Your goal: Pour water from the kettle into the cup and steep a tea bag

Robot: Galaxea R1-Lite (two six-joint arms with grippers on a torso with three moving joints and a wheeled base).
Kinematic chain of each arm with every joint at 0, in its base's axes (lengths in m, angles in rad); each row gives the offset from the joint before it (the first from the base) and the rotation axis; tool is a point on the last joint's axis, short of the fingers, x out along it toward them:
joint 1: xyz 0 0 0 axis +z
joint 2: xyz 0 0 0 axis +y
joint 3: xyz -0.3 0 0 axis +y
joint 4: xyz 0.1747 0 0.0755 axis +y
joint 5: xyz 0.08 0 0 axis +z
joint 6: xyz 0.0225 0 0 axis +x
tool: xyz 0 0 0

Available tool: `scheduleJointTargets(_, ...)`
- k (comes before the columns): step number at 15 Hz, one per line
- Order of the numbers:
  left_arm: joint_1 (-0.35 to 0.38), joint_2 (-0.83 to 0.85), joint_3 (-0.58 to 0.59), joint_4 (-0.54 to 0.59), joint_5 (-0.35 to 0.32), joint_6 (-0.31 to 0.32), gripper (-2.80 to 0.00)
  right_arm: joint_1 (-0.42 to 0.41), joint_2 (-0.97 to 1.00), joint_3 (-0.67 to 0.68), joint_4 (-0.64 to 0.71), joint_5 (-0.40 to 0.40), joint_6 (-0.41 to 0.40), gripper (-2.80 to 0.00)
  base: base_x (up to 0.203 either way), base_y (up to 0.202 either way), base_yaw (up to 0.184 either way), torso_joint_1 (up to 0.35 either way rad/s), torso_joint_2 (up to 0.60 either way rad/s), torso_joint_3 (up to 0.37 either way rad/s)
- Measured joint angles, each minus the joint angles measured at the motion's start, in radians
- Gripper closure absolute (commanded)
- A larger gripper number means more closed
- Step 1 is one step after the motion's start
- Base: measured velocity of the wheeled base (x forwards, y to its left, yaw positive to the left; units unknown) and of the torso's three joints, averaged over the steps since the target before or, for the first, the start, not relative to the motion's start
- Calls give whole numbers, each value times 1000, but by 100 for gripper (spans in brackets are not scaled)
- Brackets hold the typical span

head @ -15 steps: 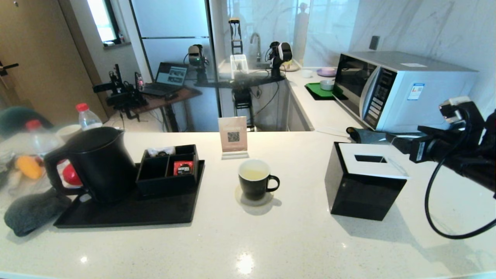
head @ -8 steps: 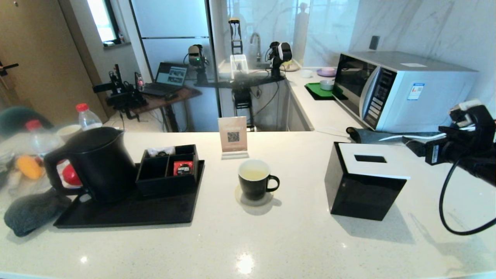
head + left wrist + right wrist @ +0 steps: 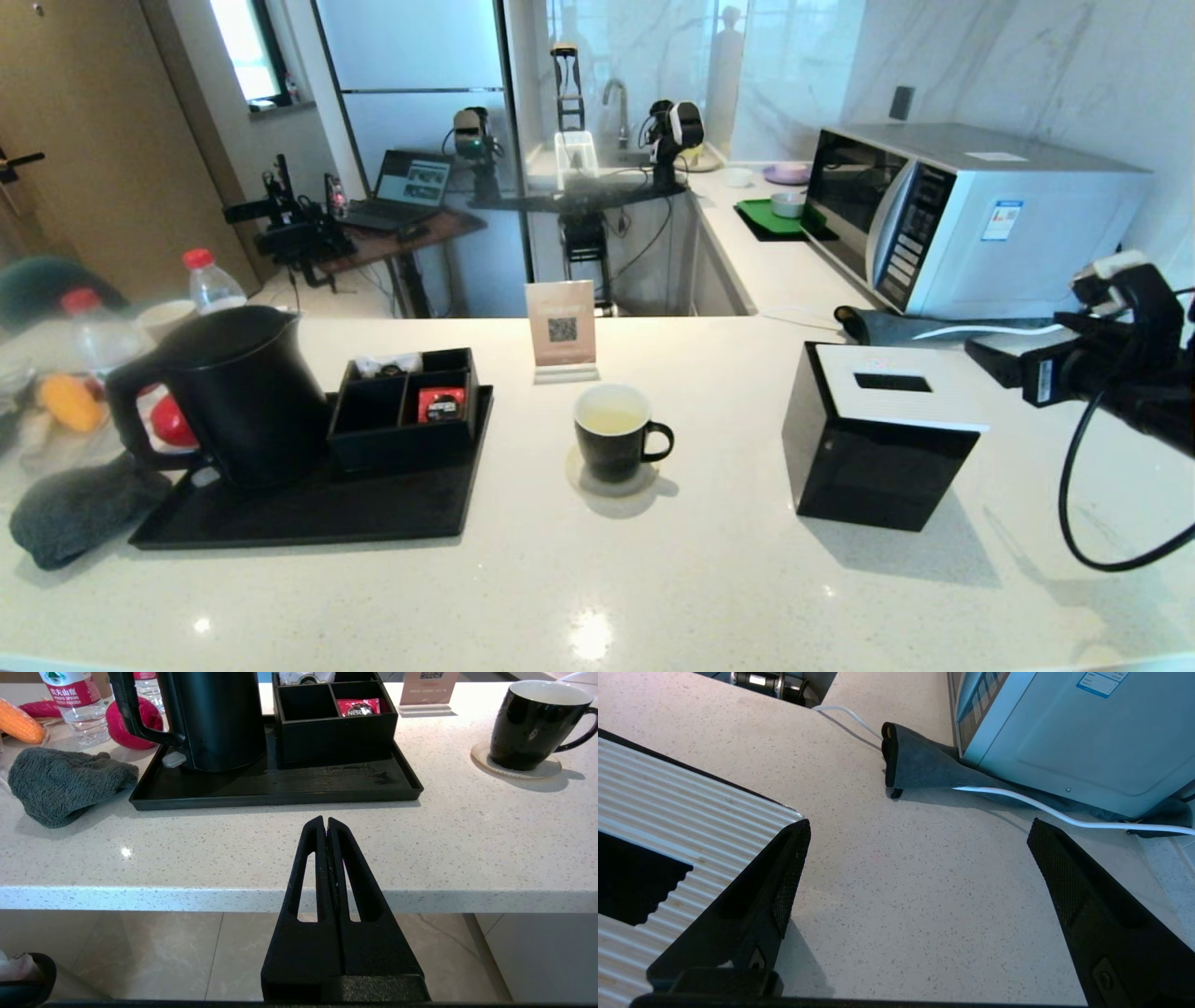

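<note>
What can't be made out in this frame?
- Tea bag: none visible; the cup shows only pale liquid in the head view, its inside hidden by its wall in the left wrist view.
- Kettle: top cut off, left wrist view.
- Left gripper: absent from head view.
- Microwave panel lettering: too small.

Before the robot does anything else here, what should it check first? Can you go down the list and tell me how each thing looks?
1. kettle upright on the black tray, handle free: ok.
2. cup upright on its coaster, pale liquid inside: ok.
3. tea bag located: cannot tell; none shows in the cup or in either gripper.
4. right gripper open and empty, over bare counter between the tissue box and the microwave: ok.
5. left gripper shut and empty, low at the counter's front edge: ok.
</note>
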Motion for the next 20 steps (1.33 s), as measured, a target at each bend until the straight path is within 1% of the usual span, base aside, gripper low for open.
scheduleJointTargets(5,0,0,0,0,0,0,0,-2,19,3,0,-1,-1,-280,0,0,0,0,0,0)
scheduleJointTargets(8,0,0,0,0,0,0,0,-5,25,-19,-5,2,3,-280,0,0,0,0,0,0)
scheduleJointTargets(9,0,0,0,0,0,0,0,-5,26,-26,-4,2,2,0,0,0,0,0,0,0)
scheduleJointTargets(13,0,0,0,0,0,0,0,-5,21,-32,-3,5,5,0,0,0,0,0,0,0)
scheduleJointTargets(16,0,0,0,0,0,0,0,-4,2,-40,25,3,8,0,0,0,0,0,0,0)
scheduleJointTargets(18,0,0,0,0,0,0,0,-4,-25,-45,100,0,8,0,0,0,0,0,0,0)
scheduleJointTargets(20,0,0,0,0,0,0,0,-4,-64,-64,233,0,9,0,0,0,0,0,0,0)
